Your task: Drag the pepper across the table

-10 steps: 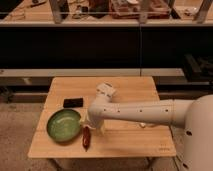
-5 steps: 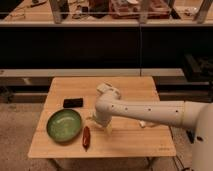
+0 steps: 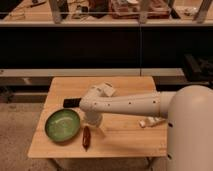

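hanging low over the table (image 3: 125, 137), gripper (image 3: 94, 120) just up and right of the pepper (image 3: 86, 136), lying long way near to far beside the green bowl (image 3: 62, 124) at the front edge.

A white robot arm (image 3: 131, 103) reaches across a pale wooden tabletop (image 3: 125, 135), its gripper (image 3: 93, 120) pointing down just above and right of a dark red pepper (image 3: 86, 137) near the front edge. A green bowl (image 3: 62, 125) sits toward the front-left corner, a black block (image 3: 71, 102) behind it.
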{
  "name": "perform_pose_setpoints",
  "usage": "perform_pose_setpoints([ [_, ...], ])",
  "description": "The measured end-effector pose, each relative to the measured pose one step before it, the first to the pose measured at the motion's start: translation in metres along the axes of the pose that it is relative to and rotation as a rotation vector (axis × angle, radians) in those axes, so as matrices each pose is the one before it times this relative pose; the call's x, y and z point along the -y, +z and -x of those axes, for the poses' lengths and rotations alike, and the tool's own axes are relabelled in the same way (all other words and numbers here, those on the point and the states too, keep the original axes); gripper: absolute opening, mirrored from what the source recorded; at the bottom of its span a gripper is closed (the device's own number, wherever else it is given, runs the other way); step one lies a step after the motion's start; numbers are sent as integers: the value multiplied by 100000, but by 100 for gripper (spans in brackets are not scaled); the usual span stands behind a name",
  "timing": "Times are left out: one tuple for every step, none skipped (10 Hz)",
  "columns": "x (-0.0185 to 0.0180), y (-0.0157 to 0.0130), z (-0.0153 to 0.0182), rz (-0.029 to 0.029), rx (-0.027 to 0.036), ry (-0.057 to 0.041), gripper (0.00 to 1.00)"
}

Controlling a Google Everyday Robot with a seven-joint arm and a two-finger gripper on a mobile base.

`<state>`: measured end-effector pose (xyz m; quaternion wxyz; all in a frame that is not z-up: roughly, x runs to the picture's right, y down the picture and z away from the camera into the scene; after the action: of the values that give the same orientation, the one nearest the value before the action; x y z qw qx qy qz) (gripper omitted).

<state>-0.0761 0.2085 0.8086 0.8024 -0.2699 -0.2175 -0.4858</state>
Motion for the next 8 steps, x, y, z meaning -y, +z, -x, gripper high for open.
perform_pose_setpoints([
  [-70, 171, 335, -1662, 806, -2815, 80],
  [-158, 195, 475, -2035, 670, -2819, 80],
  [65, 61, 476, -1598, 470, -2158, 80],
  [-236, 199, 366, -723, 119, -1554, 80],
  [67, 481, 563, 199, 89, -2515, 80],
  [193, 364, 326, 644, 201, -1689, 80],
  [338, 379, 312, 998, 200, -1929, 80],
  [509, 308, 256, 1125, 286, -2462, 80],
])
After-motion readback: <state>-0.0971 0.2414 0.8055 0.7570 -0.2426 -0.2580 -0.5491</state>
